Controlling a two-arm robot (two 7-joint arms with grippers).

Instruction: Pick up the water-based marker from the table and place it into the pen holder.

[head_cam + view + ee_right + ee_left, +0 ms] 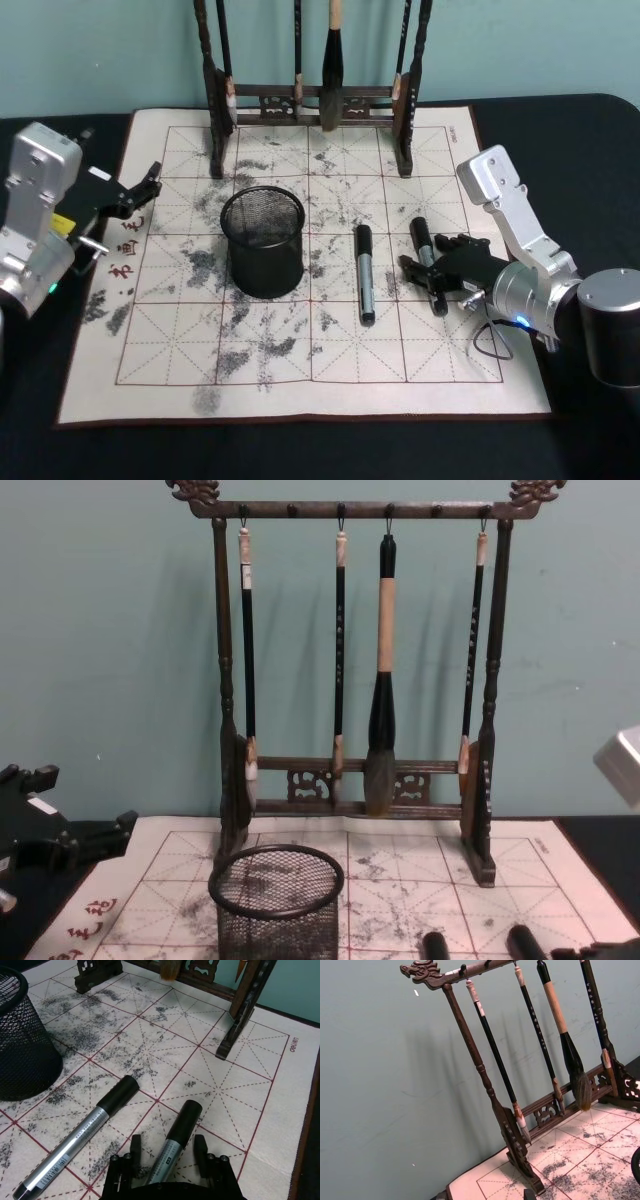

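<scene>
Between the open fingers (200, 1146) of the right gripper (167, 1147), set low over the mat (450, 370) ready to close, lies the marker (178, 1127), not yet gripped, with a second marker (364, 275), the pen holder (265, 272) and the idle left gripper (148, 188) leftward.

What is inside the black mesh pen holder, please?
The pen holder looks empty: only its mesh wall and floor show inside. Its near wall covers part of the floor. The right end effector, open, straddles a marker outside it.
</scene>
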